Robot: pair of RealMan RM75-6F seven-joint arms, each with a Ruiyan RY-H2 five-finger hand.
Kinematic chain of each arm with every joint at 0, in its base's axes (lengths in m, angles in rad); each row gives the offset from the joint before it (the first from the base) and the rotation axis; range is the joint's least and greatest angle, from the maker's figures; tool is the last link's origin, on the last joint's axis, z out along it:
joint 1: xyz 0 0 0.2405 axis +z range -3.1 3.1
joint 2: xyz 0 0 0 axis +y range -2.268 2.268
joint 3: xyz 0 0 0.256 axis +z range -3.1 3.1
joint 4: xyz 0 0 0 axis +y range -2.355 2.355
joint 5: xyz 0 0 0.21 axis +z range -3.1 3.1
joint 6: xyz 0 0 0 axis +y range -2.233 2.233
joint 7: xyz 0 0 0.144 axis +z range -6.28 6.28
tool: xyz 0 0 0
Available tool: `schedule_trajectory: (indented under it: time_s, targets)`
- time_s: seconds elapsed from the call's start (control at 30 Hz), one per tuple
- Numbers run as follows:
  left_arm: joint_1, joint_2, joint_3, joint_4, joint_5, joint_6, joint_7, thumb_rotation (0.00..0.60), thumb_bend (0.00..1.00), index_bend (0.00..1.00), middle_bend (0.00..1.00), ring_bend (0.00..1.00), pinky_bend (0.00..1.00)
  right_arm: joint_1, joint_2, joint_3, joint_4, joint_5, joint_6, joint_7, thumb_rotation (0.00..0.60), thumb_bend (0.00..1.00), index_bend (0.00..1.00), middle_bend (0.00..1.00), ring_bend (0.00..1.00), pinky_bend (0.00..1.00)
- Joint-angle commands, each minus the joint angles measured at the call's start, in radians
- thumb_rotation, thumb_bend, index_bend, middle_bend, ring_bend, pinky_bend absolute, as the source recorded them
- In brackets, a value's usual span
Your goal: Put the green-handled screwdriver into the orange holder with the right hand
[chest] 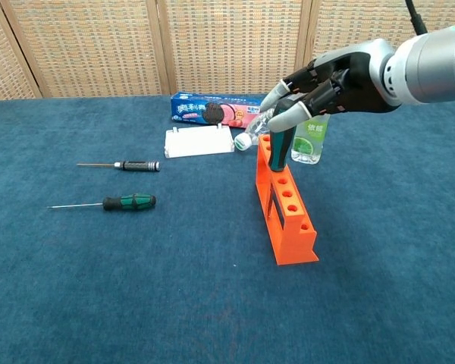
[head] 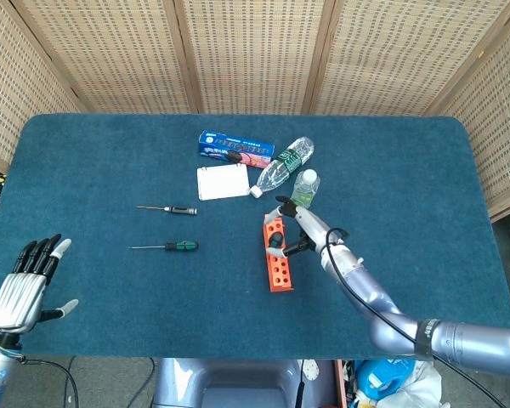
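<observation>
The green-handled screwdriver [chest: 277, 150] stands upright in a hole near the far end of the orange holder [chest: 286, 211], its handle sticking up above the rack. The right hand [chest: 318, 83] is directly over and around that handle, fingers [chest: 285, 118] spread loosely with their tips at the handle's top; whether they actually grip it or only touch it cannot be told from either view. In the head view the same hand [head: 299, 225] sits at the holder's upper end, arm reaching in from the lower right.

The left hand [head: 21, 283] is held above the near left edge of the table [head: 85, 161], fingers extended and apart, holding nothing.

The table is covered in dark blue cloth. On it lie a second green-handled screwdriver [chest: 106, 203] and a black-handled one [chest: 121, 165], well to the left of the holder. Behind the holder are a white box [chest: 199, 141], a blue biscuit packet [chest: 218, 111], a bottle on its side [head: 282, 167] and a small upright bottle [chest: 311, 141]. Woven screens [head: 255, 51] stand behind the table.
</observation>
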State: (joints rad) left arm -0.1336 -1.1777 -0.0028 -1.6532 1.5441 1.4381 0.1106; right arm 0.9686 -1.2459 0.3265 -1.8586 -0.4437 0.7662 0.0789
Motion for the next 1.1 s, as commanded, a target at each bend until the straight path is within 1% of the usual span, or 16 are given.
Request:
schedule_trajectory:
  time_s: [0.03,0.17,0.27,0.33,0.43,0.57,0.67,0.77,0.87,0.93,1.0,1.1]
  targets:
    - [0.000,0.000,-0.001,0.000,-0.001,0.001,-0.001,0.600,0.00,0.00,0.00,0.00,0.00,-0.010,0.033,0.013,-0.030,-0.012,0.013,0.003,0.600,0.19,0.32,0.00,0.00,0.00]
    - [0.001,0.001,-0.001,-0.001,0.000,0.003,0.000,0.600,0.00,0.00,0.00,0.00,0.00,-0.034,0.098,0.035,-0.091,-0.035,0.037,0.011,0.600,0.19,0.30,0.00,0.00,0.00]
    - [0.002,0.002,-0.001,-0.003,0.001,0.006,-0.001,0.600,0.00,0.00,0.00,0.00,0.00,-0.070,0.156,0.048,-0.150,-0.078,0.065,0.022,0.600,0.19,0.29,0.00,0.00,0.00]
    - [0.002,0.003,-0.002,-0.004,0.001,0.007,-0.002,0.600,0.00,0.00,0.00,0.00,0.00,-0.094,0.187,0.049,-0.178,-0.110,0.083,0.023,0.600,0.19,0.29,0.00,0.00,0.00]
    - [0.003,0.006,-0.001,-0.008,0.003,0.009,-0.003,0.600,0.00,0.00,0.00,0.00,0.00,-0.154,0.241,0.033,-0.224,-0.189,0.131,0.020,0.600,0.19,0.29,0.00,0.00,0.00]
    - [0.003,0.007,-0.002,-0.010,0.006,0.012,-0.001,0.600,0.00,0.00,0.00,0.00,0.00,-0.243,0.289,-0.028,-0.247,-0.337,0.211,-0.020,0.600,0.19,0.29,0.00,0.00,0.00]
    - [0.005,0.008,-0.004,-0.012,0.003,0.015,-0.001,0.600,0.00,0.00,0.00,0.00,0.00,-0.324,0.301,-0.092,-0.236,-0.482,0.308,-0.069,0.600,0.19,0.28,0.00,0.00,0.00]
    - [0.007,0.009,-0.005,-0.015,0.001,0.019,0.001,0.600,0.00,0.00,0.00,0.00,0.00,-0.414,0.294,-0.161,-0.201,-0.634,0.421,-0.106,0.600,0.19,0.23,0.00,0.00,0.00]
    - [0.008,0.008,-0.005,-0.016,0.003,0.022,0.008,0.600,0.00,0.00,0.00,0.00,0.00,-0.507,0.265,-0.233,-0.134,-0.770,0.544,-0.150,0.600,0.19,0.15,0.00,0.00,0.00]
    - [0.008,0.006,-0.005,-0.017,0.004,0.023,0.012,0.600,0.00,0.00,0.00,0.00,0.00,-0.550,0.238,-0.262,-0.096,-0.822,0.603,-0.172,0.600,0.19,0.09,0.00,0.00,0.00]
    - [0.009,0.005,-0.004,-0.019,0.005,0.023,0.017,0.600,0.00,0.00,0.00,0.00,0.00,-0.596,0.207,-0.292,-0.049,-0.871,0.663,-0.202,0.600,0.19,0.06,0.00,0.00,0.00]
    - [0.010,0.003,-0.004,-0.021,0.006,0.026,0.025,0.600,0.00,0.00,0.00,0.00,0.00,-0.658,0.166,-0.326,0.004,-0.909,0.732,-0.239,0.600,0.19,0.01,0.00,0.00,0.00]
